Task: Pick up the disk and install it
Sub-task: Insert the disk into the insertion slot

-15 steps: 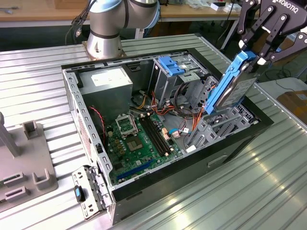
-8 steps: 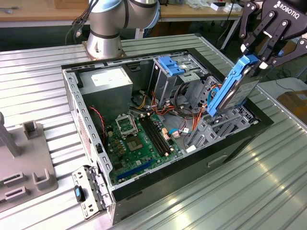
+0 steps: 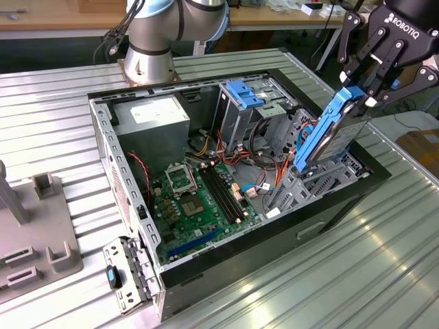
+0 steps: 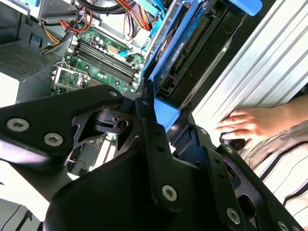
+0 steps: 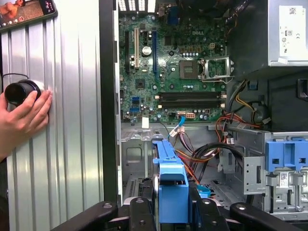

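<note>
Disk tilted, its upper end clamped in the end effector.

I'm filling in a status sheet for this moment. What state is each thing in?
disk: held up, steeply tilted, lower end at the case's bay, not yet lying flat.
robot hand: shut on the disk's upper end.
computer case: lying on its side, open, with the board exposed.
person's hand: resting on a dark round object on the table.
</note>
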Tool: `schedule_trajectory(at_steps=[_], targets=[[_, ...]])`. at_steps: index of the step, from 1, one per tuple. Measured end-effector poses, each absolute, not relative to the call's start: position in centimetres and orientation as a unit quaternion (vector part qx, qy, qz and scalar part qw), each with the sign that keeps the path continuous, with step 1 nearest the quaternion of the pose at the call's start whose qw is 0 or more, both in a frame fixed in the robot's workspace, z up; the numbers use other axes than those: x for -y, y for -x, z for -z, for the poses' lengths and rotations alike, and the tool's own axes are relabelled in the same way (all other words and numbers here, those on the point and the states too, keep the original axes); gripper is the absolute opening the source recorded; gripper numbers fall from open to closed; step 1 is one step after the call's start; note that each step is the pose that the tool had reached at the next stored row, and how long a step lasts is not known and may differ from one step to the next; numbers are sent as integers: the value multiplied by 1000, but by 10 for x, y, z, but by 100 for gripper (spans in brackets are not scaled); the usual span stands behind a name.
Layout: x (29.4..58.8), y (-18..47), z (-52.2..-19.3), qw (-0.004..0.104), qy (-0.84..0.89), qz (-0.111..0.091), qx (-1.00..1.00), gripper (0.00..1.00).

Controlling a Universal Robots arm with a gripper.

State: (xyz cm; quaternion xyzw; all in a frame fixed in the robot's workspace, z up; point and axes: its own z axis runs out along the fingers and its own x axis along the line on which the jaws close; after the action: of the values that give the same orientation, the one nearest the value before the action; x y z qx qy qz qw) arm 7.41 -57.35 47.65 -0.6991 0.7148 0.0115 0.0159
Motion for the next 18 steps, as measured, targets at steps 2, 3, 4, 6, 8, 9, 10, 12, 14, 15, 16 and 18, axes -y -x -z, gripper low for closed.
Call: schedule_trajectory(at_steps=[2, 3, 4, 6, 8, 9, 10, 12, 14, 15, 16, 18], targets=[[574, -74, -472, 16, 698, -11, -716, 37], [574, -75, -472, 16, 697, -11, -716, 37], [574, -75, -472, 16, 697, -11, -717, 37], [575, -75, -469, 16, 697, -12, -717, 37], [575, -75, -468, 16, 697, -11, -717, 37], [575, -75, -468, 16, 697, -11, -717, 37], [575, -75, -467, 16, 697, -11, -717, 37], [575, -75, -465, 16, 697, -11, -717, 37], [575, -77, -465, 16, 697, -12, -717, 37], [575, -77, -465, 16, 697, -12, -717, 37], [575, -77, -465, 16, 697, -12, -717, 37], [575, -77, -464, 16, 697, -11, -717, 37]])
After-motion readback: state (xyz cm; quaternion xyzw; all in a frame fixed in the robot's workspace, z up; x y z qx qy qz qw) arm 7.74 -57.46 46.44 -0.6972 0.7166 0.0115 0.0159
